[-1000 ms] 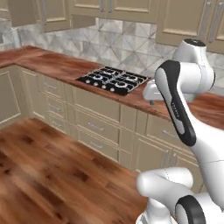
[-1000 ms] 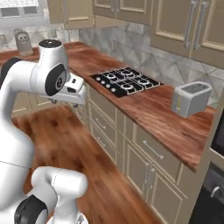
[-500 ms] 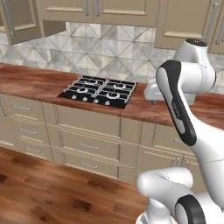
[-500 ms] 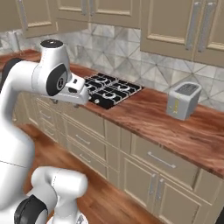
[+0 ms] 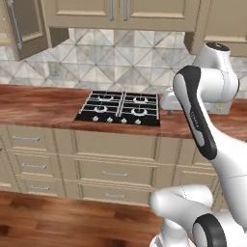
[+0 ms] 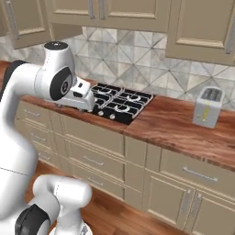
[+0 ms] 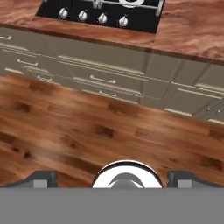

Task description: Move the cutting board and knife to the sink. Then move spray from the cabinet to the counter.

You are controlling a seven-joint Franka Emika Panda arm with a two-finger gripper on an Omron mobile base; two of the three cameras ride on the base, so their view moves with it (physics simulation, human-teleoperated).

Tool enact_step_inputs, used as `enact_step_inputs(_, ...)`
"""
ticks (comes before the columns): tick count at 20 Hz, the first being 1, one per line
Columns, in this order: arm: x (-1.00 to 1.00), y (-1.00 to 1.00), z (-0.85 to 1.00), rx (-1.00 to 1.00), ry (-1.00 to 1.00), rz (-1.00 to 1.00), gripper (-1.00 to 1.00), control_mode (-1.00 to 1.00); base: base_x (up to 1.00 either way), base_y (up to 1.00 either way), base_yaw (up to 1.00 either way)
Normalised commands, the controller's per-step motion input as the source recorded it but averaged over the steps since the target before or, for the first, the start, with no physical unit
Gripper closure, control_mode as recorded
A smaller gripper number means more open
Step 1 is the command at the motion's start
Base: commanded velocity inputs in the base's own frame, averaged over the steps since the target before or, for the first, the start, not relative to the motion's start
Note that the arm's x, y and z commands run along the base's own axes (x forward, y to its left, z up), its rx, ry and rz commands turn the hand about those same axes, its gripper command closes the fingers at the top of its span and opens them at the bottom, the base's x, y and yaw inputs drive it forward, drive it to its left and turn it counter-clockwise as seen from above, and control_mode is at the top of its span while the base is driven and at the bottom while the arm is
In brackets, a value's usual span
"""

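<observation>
Cutting board, knife, sink and spray are lying outside these frames; the base has been swinging round to face the black gas hob [image 5: 119, 108] squarely on the reddish-brown wood-grain tabletop [image 5: 38, 103]. End effector [image 7: 112, 178] is standing spread apart, carrying nothing; searching continues.

Toaster [image 5: 170, 100] mostly behind the arm; cooktop [image 7: 101, 12] cropped by the top edge.

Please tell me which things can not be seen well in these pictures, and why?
- Toaster, left base view: mostly hidden behind the arm.
- Open cabinet door, left base view: cut by the left edge; the inside cannot be seen.
- Cooktop, hand view: cut by the top edge.
- Gripper, hand view: open, tips barely rise above the bottom band.
</observation>
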Motion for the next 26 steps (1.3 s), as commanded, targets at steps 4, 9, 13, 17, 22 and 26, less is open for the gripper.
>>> enact_step_inputs(4,0.00,0.00,0.00,0.00,0.00,0.00,-1.00,1.00,0.00,1.00,-0.32)
enact_step_inputs(9,0.00,0.00,0.00,0.00,0.00,0.00,-1.00,1.00,-0.05,1.00,-0.32)
enact_step_inputs(13,0.00,0.00,0.00,0.00,0.00,0.00,-1.00,1.00,-0.08,1.00,-0.33)
enact_step_inputs(17,0.00,0.00,0.00,0.00,0.00,0.00,-1.00,1.00,-0.12,1.00,-0.32)
enact_step_inputs(22,0.00,0.00,0.00,0.00,0.00,0.00,-1.00,1.00,-0.10,1.00,-0.31)
enact_step_inputs(26,0.00,0.00,0.00,0.00,0.00,0.00,-1.00,1.00,-0.07,1.00,-0.30)
